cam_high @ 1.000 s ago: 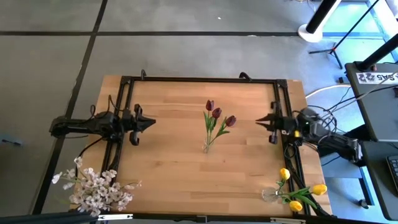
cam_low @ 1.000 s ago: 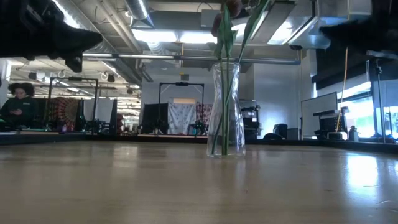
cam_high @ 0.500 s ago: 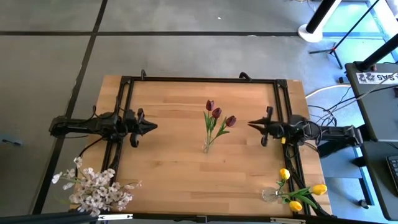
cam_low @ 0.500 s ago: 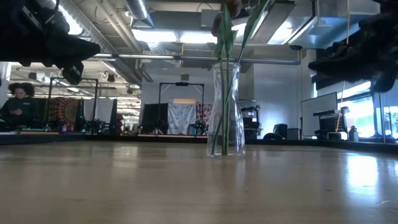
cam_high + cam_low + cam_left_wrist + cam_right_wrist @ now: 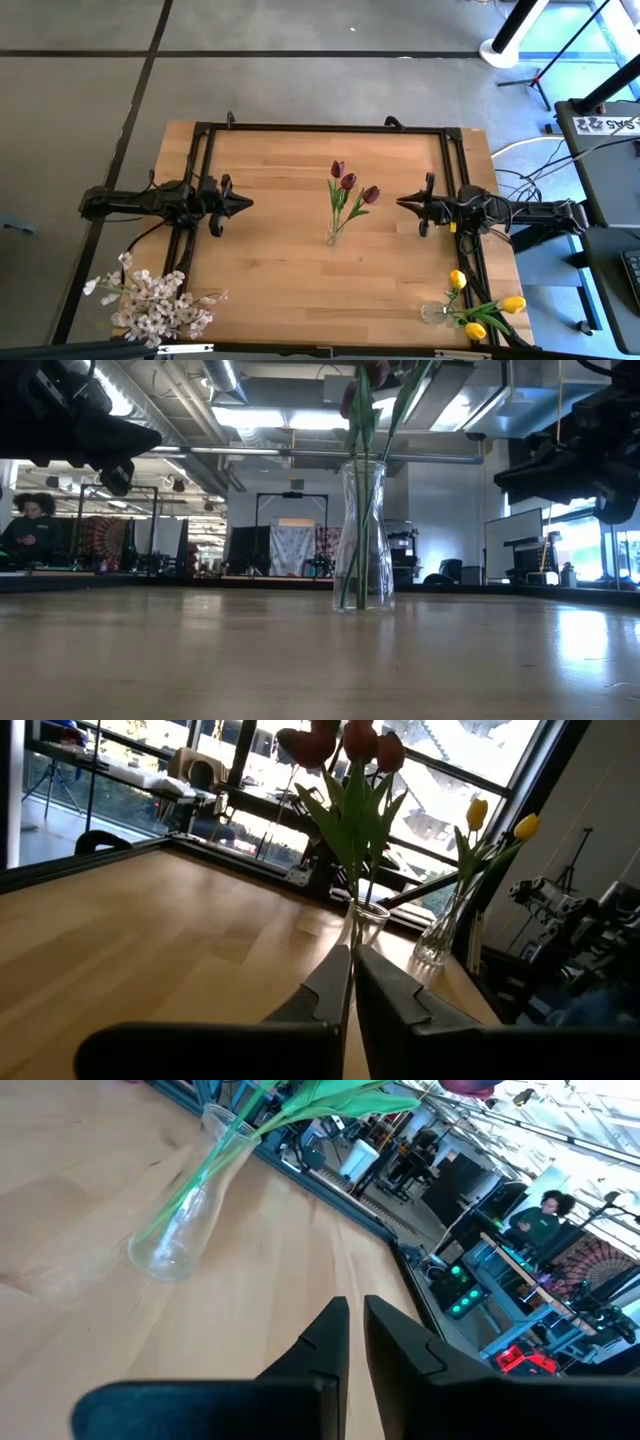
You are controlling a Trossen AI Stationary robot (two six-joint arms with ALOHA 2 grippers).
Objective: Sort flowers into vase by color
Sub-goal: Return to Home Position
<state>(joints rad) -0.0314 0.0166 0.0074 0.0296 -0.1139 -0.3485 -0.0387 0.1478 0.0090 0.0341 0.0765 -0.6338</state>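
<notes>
Three dark red tulips (image 5: 348,183) stand in a clear glass vase (image 5: 332,236) at the table's middle, stems inside it. The vase also shows in the low view (image 5: 362,540), the left wrist view (image 5: 362,925) and the right wrist view (image 5: 185,1220). Yellow tulips (image 5: 482,312) stand in a second glass vase (image 5: 433,313) at the near right corner. White-pink blossom sprays (image 5: 150,305) sit at the near left corner. My left gripper (image 5: 246,203) hovers shut to the left of the middle vase. My right gripper (image 5: 400,202) hovers shut to its right. Both point at it.
A black frame (image 5: 320,128) runs along the table's far edge and both sides. Bare wood lies between each gripper and the middle vase. Beyond the table, a person (image 5: 540,1215) sits at a desk in the room.
My right gripper has moved toward the table's left, closer to the middle vase, and its arm has swung straight across the table. My left gripper has dipped slightly. The flowers and vases have stayed put.
</notes>
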